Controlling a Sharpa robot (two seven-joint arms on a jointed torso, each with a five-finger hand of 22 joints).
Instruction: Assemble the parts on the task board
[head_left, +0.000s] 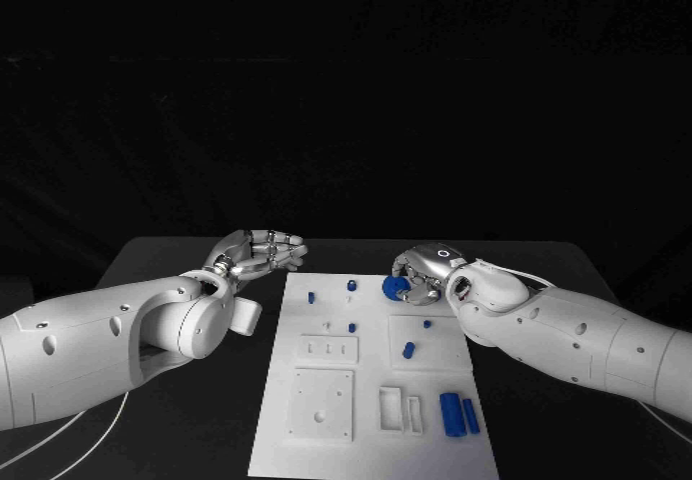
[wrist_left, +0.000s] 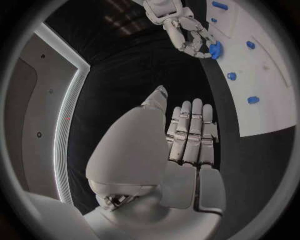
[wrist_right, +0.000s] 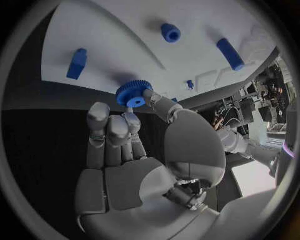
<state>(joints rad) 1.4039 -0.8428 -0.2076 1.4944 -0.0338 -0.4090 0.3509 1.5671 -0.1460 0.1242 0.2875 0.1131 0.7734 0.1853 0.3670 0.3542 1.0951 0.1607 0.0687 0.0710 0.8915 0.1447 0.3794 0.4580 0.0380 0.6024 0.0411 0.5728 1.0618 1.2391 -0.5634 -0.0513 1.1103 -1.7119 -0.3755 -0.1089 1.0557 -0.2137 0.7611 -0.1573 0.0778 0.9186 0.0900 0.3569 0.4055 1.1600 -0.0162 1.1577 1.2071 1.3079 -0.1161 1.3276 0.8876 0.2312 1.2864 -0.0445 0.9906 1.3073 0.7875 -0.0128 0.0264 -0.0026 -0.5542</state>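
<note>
Two hands: both hover at the far end of the task board (head_left: 325, 440), one at each side.
Right hand (head_left: 423, 277): holds a blue gear (head_left: 392, 287) pinched at the tips of thumb and fingers (wrist_right: 132, 123) — the other fingers lie loosely curled beside it.
Gear, position: over the board's far right part, close above the white surface; whether it touches the board I cannot tell.
Gear, facing: in the right wrist view its toothed rim (wrist_right: 134, 94) is seen nearly face-on, the centre hole turned toward the palm.
Left hand (head_left: 260, 251): holds nothing; its fingers (wrist_left: 190, 131) lie stretched and close together, over the black bench (head_left: 173, 265) just beside the board's far left corner.
Parts on the board, counted in the head view: four small blue pieces at the far end, near the gear — two by the far edge (head_left: 351, 286), two a little nearer.
Short cylinder (head_left: 408, 349): one, lying on the raised square plate at the middle right, long axis running roughly toward the far edge, slightly tilted.
Long pieces (head_left: 451, 414): two, side by side at the near right corner, just beside each other — long axes both along the board's length.
Board fixtures: white raised plates and a slotted frame (head_left: 400, 409) on the near half.
Board, orientation: long axis running away from the robot.
</note>
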